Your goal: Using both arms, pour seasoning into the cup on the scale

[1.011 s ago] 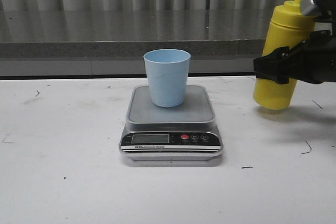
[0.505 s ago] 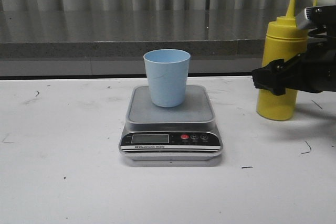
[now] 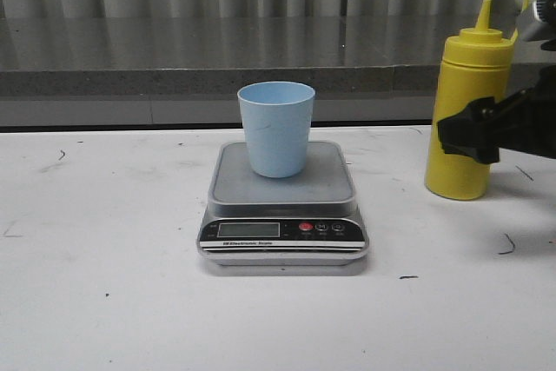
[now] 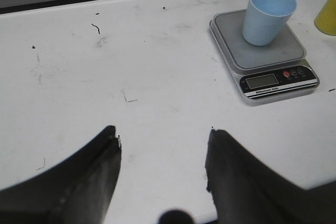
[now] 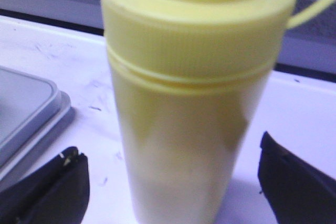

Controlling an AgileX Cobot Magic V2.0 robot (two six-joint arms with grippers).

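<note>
A white table (image 3: pixel 104 301) is filling the front view. The scale (image 3: pixel 283 206) is sitting at its centre, with the cup (image 3: pixel 276 128) standing upright on its plate. At three o'clock from the scale, well apart, the bottle (image 3: pixel 465 110) is standing upright on the table. The right gripper (image 5: pixel 168 182) is flanking the bottle, jaws spread wide, neither touching it. The left gripper (image 4: pixel 163 153) is hovering over bare table, jaws partly open, holding nothing.
</note>
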